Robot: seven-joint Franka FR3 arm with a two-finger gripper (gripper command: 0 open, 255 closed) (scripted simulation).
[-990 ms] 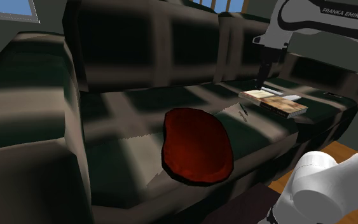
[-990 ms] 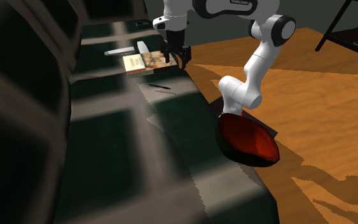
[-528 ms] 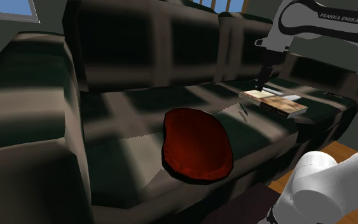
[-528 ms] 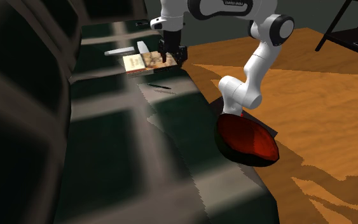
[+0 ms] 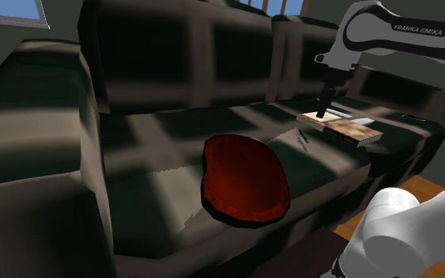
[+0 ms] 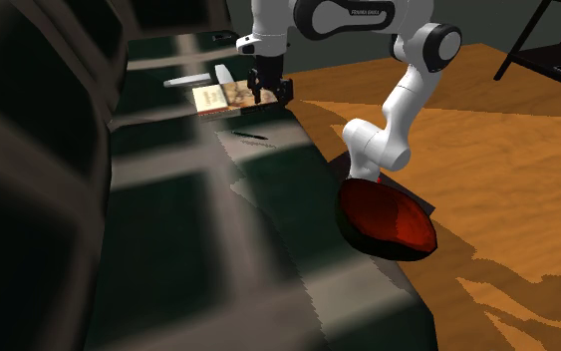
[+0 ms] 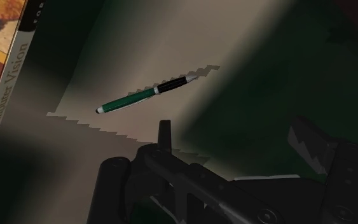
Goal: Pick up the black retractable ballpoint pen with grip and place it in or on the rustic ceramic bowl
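A: Wrist view: green-and-black pen (image 7: 145, 94) lies on sofa cushion (image 7: 266, 76), ahead of gripper (image 7: 234, 137); fingers apparently spread, empty.
B: Approach step. Next: descend, straddle pen. Shoulder view: bowl (image 5: 244, 182) at pen's 8 o'clock.

Glossy dark-red bowl (image 5: 243, 182), checked cloth sofa (image 5: 157, 103), wood-plank floor (image 6: 507, 150), smooth, slightly shiny green-and-black pen (image 7: 147, 93)
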